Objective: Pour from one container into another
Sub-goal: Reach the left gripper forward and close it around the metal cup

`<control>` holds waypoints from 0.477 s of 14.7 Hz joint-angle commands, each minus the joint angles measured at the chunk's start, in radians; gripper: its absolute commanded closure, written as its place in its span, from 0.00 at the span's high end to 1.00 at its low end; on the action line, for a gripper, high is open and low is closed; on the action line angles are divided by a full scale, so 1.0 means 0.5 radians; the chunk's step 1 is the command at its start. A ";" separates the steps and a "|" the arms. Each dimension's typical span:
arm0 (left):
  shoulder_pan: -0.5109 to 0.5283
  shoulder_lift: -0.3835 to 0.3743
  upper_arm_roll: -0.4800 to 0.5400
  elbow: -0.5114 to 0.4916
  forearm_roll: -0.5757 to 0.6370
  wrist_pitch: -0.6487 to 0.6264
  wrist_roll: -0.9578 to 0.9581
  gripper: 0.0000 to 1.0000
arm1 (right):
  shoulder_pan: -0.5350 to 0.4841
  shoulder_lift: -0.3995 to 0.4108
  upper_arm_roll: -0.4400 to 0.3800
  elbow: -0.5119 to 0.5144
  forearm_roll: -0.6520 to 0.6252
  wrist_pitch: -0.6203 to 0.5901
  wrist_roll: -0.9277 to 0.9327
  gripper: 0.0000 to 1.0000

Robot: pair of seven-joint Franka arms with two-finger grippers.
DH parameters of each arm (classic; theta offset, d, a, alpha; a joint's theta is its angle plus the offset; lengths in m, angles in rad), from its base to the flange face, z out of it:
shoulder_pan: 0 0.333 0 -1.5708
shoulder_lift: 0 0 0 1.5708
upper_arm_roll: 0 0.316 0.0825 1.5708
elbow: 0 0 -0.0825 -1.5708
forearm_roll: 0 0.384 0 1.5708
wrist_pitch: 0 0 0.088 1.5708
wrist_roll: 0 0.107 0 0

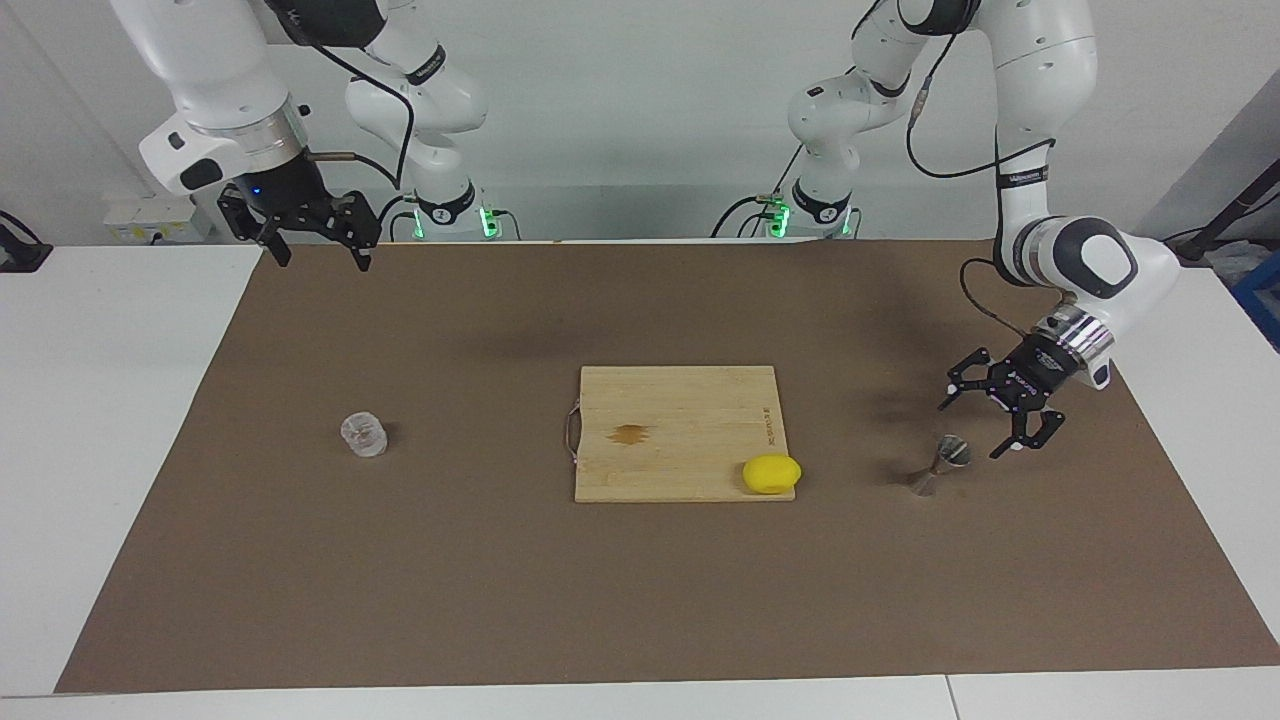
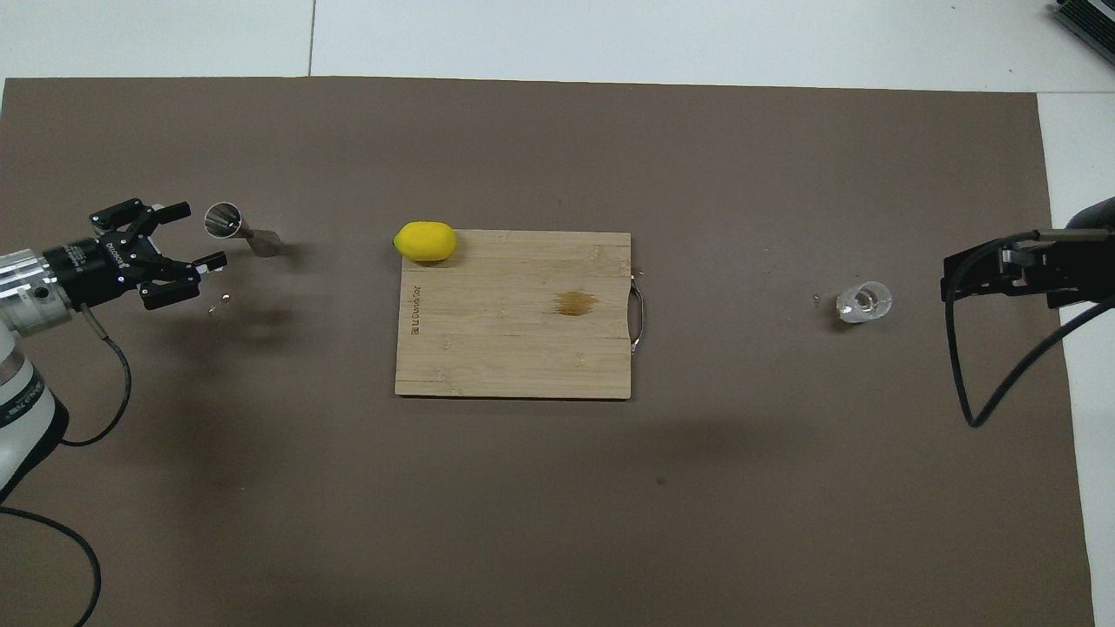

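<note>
**Left gripper closes in beside the jigger**

On the brown mat (image 1: 640, 600), toward the left arm's end of the table, the silver jigger (image 1: 938, 468) stands upright and free. Writing first: there is dark lettering along one edge of the cutting board (image 1: 680, 430), and white lettering on the left gripper's body in the overhead view, both too small to read.

And the arms! The left arm bends down from its base and angles its wrist toward the jigger, with the left gripper (image 1: 982, 426) low and just beside it, fingers spread wide, nothing between them, not touching. The right arm waits: the right gripper (image 1: 318, 262) hangs high over the mat's short edge at its own end, fingers apart too, holding nothing.

The glass cup (image 1: 364, 434) sits alone on the mat toward the right arm's end, well apart from the board. A lemon (image 1: 771, 473) rests on the board's corner nearest the jigger. Broad bare mat lies around both cup and jigger, and the whole strip farthest from the robots is open.
</note>
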 commanded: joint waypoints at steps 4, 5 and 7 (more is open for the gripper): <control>-0.089 0.013 0.013 -0.001 -0.085 0.120 -0.015 1.00 | -0.023 0.001 0.010 0.006 0.006 -0.018 -0.030 1.00; -0.092 0.016 0.013 -0.001 -0.085 0.126 -0.012 0.99 | -0.023 0.001 0.010 0.006 0.006 -0.018 -0.030 1.00; -0.107 0.022 0.013 -0.001 -0.088 0.166 -0.015 0.95 | -0.023 0.001 0.010 0.006 0.006 -0.018 -0.030 1.00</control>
